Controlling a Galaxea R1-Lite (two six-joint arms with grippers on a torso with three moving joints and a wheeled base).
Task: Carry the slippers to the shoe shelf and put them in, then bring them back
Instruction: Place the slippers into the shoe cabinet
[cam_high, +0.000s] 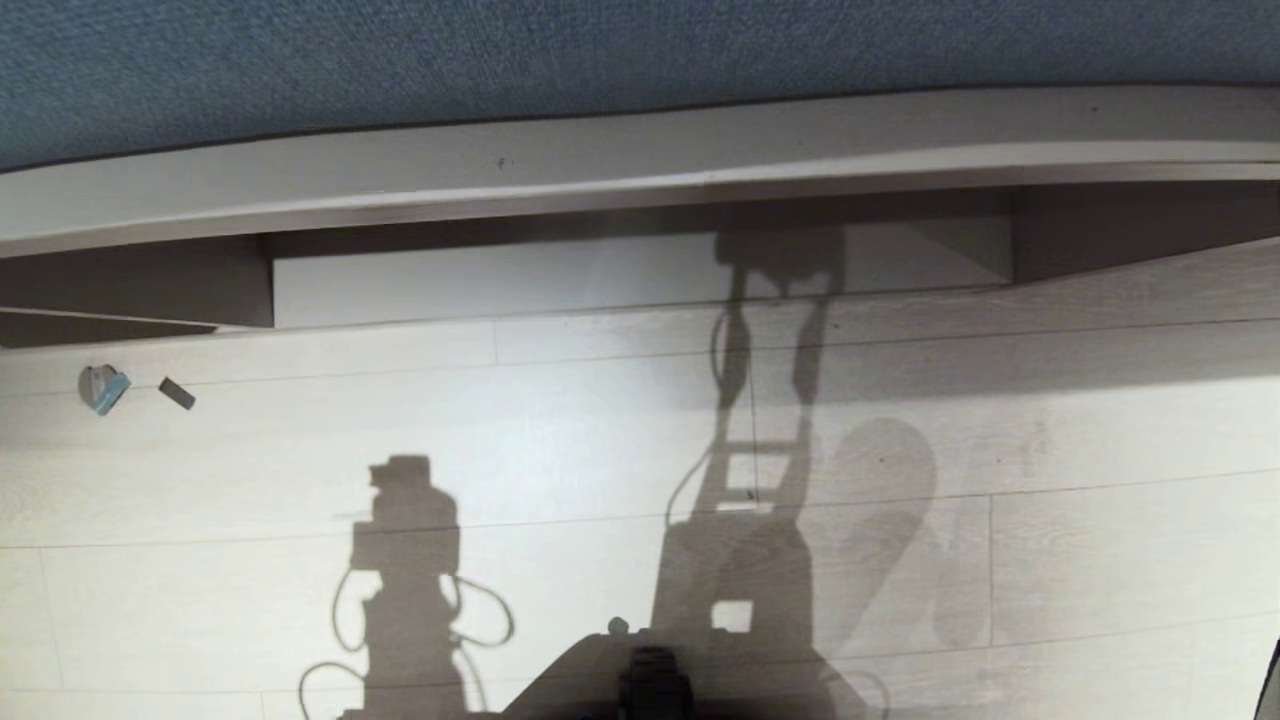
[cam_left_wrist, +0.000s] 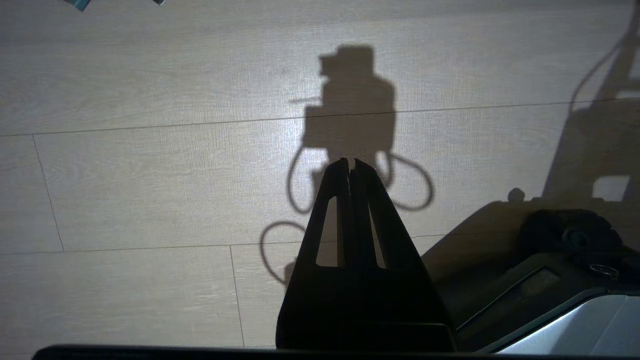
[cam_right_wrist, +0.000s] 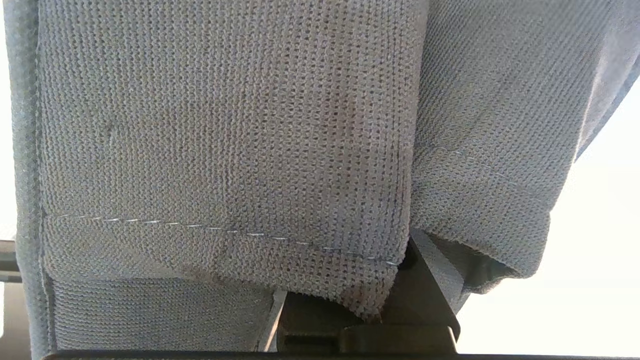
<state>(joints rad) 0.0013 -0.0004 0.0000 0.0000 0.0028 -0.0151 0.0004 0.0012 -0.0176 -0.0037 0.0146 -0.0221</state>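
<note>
The long taupe wood-laminate shoe shelf (cam_high: 640, 270) stretches across the far side of my head view, its low open compartment showing a pale base board with nothing on it, so the putting-in step is, I judge, not yet done. Between me and it lies the pale wood-plank floor (cam_high: 560, 440), crossed by the shadows of my arms and body; beside the tall shadow on my right falls a rounded blotch that could be the hanging footwear, though I cannot be sure.

The slippers (cam_right_wrist: 225, 150) of grey knitted fabric with a stitched seam fill my right wrist view, hanging right before that camera. My right gripper (cam_right_wrist: 400, 280) is clenched on them, one dark finger showing beneath the straps' edges; I hold both by the straps, I think, so a single arm can carry the pair.

My left gripper (cam_left_wrist: 351, 165) hangs idle above the floor, its black fingers pressed together on nothing.

Far to my left on the floor lie a small grey-and-blue scrap (cam_high: 103, 388) and a dark strip (cam_high: 177, 394), well apart from my path.
</note>
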